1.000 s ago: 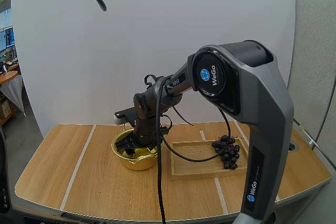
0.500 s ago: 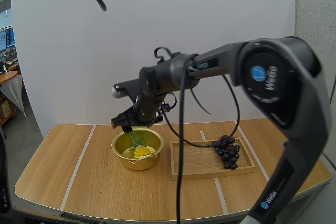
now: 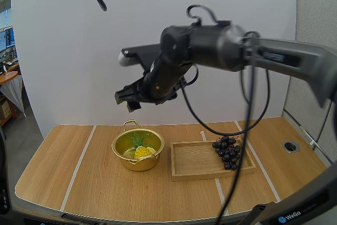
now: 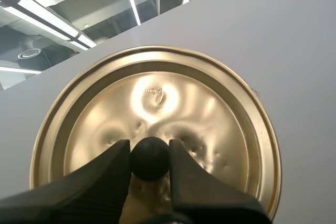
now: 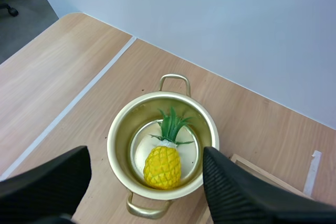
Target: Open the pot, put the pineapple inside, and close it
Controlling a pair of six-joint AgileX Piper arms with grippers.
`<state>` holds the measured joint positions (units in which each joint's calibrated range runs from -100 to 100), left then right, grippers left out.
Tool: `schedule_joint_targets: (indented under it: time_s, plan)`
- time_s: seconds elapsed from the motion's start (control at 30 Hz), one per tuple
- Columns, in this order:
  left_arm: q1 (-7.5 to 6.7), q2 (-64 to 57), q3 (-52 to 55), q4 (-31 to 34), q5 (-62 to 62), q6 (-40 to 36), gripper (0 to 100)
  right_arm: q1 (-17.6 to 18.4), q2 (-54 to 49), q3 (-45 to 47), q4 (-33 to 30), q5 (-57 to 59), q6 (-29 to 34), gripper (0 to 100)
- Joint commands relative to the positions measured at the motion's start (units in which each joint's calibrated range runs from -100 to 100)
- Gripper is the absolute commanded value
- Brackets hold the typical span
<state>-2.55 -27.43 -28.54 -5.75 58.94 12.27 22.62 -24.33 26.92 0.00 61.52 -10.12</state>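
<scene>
A gold pot (image 3: pixel 138 164) stands open on the wooden table, left of centre. Inside it lies a yellow pineapple (image 3: pixel 141 152) with green leaves. My right gripper (image 3: pixel 125 100) hangs open well above the pot, holding nothing. From the right wrist view, the pot (image 5: pixel 116 129) and the pineapple (image 5: pixel 161 166) sit straight below the spread fingers of my right gripper (image 5: pixel 146 153). In the left wrist view, my left gripper (image 4: pixel 150 156) is shut on the black knob (image 4: pixel 150 159) of the gold lid (image 4: pixel 210 103), held up in the air.
A wooden tray (image 3: pixel 195 169) lies just right of the pot, with a bunch of dark grapes (image 3: pixel 227 154) at its right end. The tray's corner (image 5: pixel 247 163) sits close beside the pot. Bare table stretches to the pot's left.
My right gripper was down in the pot; it has risen clear, open, leaving the pineapple lying inside. The right arm has swung up high above the table.
</scene>
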Motion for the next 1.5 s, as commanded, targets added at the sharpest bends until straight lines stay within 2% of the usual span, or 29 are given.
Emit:
schedule_joint_targets:
  time_s: [0.0,0.4,0.73,1.0,1.2,1.23,1.27,1.3,1.33,1.4,1.43,1.47]
  plan:
    - [-0.13,-0.3,-0.5,0.6,-1.9,-0.6,0,-0.2,-13.9,-0.4,-0.7,11.2,0.0,100]
    - [-0.13,-0.3,-0.5,0.6,-1.9,-0.6,0,-0.3,-36.4,-0.4,-0.7,25.1,-0.3,100]
    - [-0.13,-0.3,-0.5,0.6,-1.9,-0.6,0,-2.1,-50.9,-0.4,1.2,34.0,-2.6,100]
    - [-0.13,-0.3,-0.5,0.6,-1.9,-0.6,0,-5.6,-57.6,1.0,4.9,38.5,-3.7,100]
    - [-0.13,-0.3,-0.5,0.6,-1.9,-0.6,0,-8.1,-62.7,8.6,5.5,38.5,-3.8,100]
    - [-0.13,-0.3,-0.5,0.6,-1.9,-0.6,0,-8.4,-63.4,9.9,5.8,38.5,-4.1,92]
    - [-0.13,-0.3,-0.5,0.6,-1.9,-0.6,0,-8.9,-64.5,10.9,7.0,38.5,-4.6,74]
    - [-0.13,-0.3,-0.5,0.6,-1.9,-0.6,0,-9.0,-64.6,11.4,7.3,38.5,-4.8,68]
    - [-0.13,-0.3,-0.5,0.6,-1.9,-0.6,0,-9.6,-65.6,12.4,8.4,38.5,-4.8,41]
    - [-0.13,-0.3,-0.5,0.6,-1.9,-0.6,0,-10.1,-66.3,13.1,9.5,38.5,-4.8,10]
    - [-0.13,-0.3,-0.5,0.6,-1.9,-0.6,0,-10.3,-66.6,13.5,9.9,38.5,-4.8,0]
    - [-0.13,-0.3,-0.5,0.6,-1.9,-0.6,0,-10.6,-66.9,13.6,9.9,38.5,-4.8,0]
